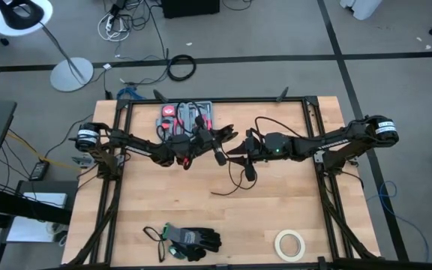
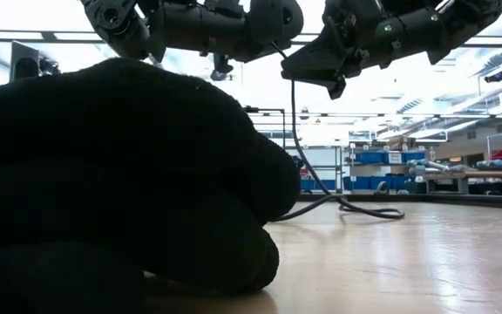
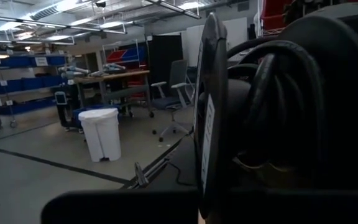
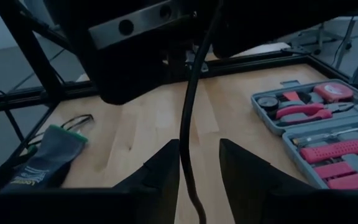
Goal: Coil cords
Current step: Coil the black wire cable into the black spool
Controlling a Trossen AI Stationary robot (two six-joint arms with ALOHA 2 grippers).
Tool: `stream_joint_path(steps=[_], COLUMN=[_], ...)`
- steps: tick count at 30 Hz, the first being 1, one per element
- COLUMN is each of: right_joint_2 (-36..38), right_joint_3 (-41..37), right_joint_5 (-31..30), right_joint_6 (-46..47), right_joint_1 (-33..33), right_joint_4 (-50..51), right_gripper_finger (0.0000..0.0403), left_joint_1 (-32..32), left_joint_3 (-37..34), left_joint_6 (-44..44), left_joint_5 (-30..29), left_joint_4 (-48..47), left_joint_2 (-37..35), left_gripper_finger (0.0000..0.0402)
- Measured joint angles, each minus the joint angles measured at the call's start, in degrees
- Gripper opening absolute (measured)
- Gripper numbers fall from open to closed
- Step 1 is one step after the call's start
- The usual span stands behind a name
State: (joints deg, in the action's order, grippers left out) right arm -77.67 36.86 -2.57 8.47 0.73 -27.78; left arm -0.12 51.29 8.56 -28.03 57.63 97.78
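A thin black cord hangs as a loose strand. In the low view the cord (image 2: 273, 22) is held high over the table by my left gripper (image 1: 222, 146), above the table's middle. From there the cord (image 2: 293, 105) hangs down to the table, where its loose tail (image 1: 235, 184) lies in slack curves. My right gripper (image 4: 197, 162) is open just right of my left gripper. Its fingers stand on either side of the hanging cord (image 4: 188, 124), and no touch shows. My left gripper is shut on a single strand of the cord, whose loose length hangs down to the table. Robot parts and their cables fill the right of the left wrist view and hide the place of contact, so which part the fingers have cannot be told.
An open grey tool case (image 1: 186, 120) with red-handled tools lies at the far side, left of centre. Black gloves (image 1: 190, 240) lie near the front edge and block much of the low view (image 2: 120, 174). A tape roll (image 1: 290, 244) lies at the front right.
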Motion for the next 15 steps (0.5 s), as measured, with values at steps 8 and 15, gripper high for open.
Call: stream_joint_path(steps=[8,15], right_joint_2=[0.0,0.0], right_joint_3=[0.3,0.3], right_joint_5=[0.0,0.0], right_joint_6=[-0.6,-0.9], right_joint_1=[0.0,0.0], right_joint_4=[0.0,0.0], right_gripper_finger=[0.0078,0.0033], left_joint_1=[0.0,0.0], left_joint_3=[0.0,0.0], left_joint_6=[-0.5,-1.1], left_joint_5=[-0.6,-0.9], left_joint_4=[3.2,3.9], left_joint_2=[0.0,0.0], left_gripper_finger=[0.0,0.0])
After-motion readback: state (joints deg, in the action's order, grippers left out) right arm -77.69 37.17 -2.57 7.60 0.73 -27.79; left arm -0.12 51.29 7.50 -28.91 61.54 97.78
